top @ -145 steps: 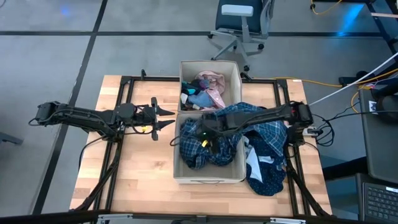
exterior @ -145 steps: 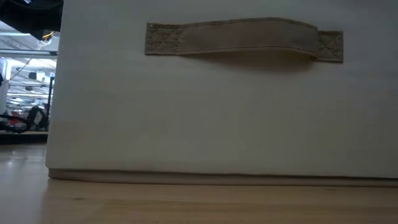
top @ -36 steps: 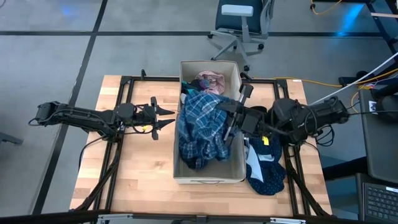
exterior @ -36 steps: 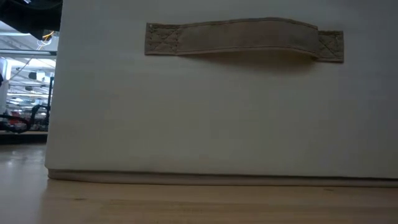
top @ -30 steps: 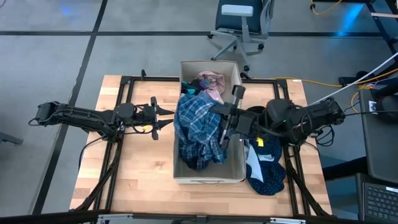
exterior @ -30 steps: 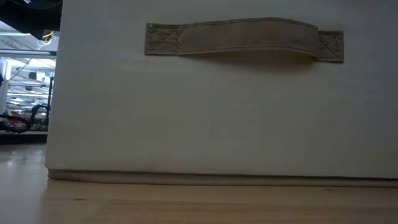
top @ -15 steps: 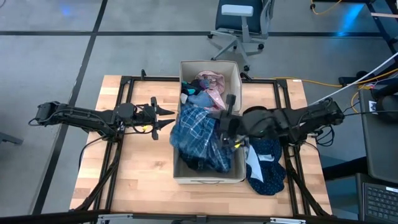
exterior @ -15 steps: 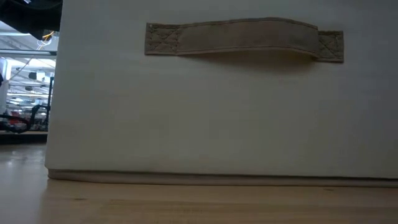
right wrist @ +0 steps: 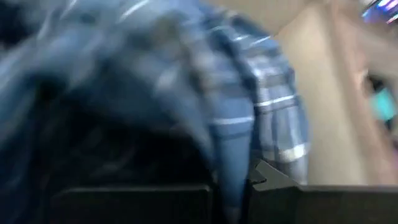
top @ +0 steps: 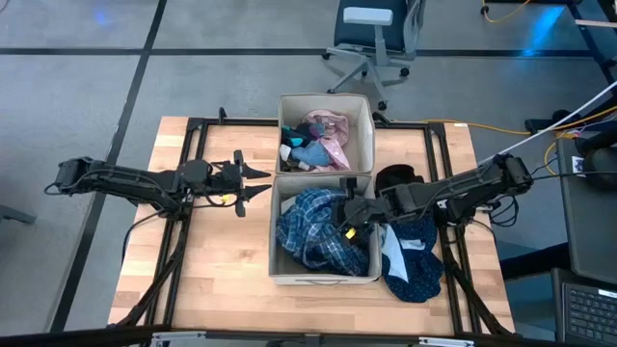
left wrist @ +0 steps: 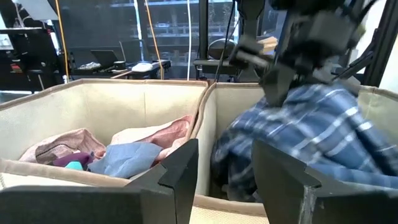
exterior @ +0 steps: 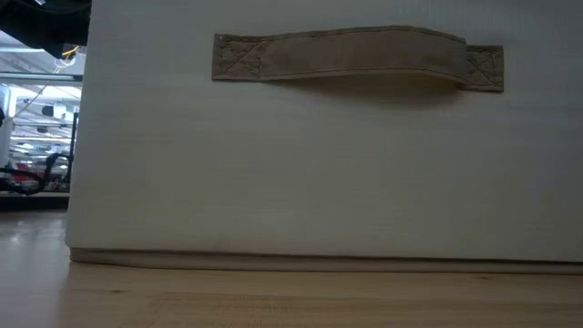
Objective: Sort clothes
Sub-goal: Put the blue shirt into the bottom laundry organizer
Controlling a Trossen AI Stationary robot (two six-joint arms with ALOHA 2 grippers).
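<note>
The blue-white plaid shirt lies bunched in the near beige bin. My right gripper reaches in from the table's right, shut on the shirt's right side. In the far bin lie a pink shirt and small blue and teal pieces. A navy dotted garment over a white top lies on the table to the right of the near bin, with a black garment behind them. My left gripper hovers open, level, to the left of the bins. My right gripper pinches a bunched part of the plaid shirt between its two fingers; one layer or several, I cannot tell. The fingers slant down from the table's right side. The shirt lies slack in the near bin below them.
The two bins stand back to back in the table's middle. In the low view the near bin's front wall and handle fill the picture. Bare wood lies to the left of the bins. An office chair stands beyond the far edge.
My right gripper has risen and come partway back down over the near bin, tipping from level to slanting down, still shut on the plaid shirt. The shirt, which lay spread from the near bin out to the right, has been lifted and now lies bunched in the near bin.
</note>
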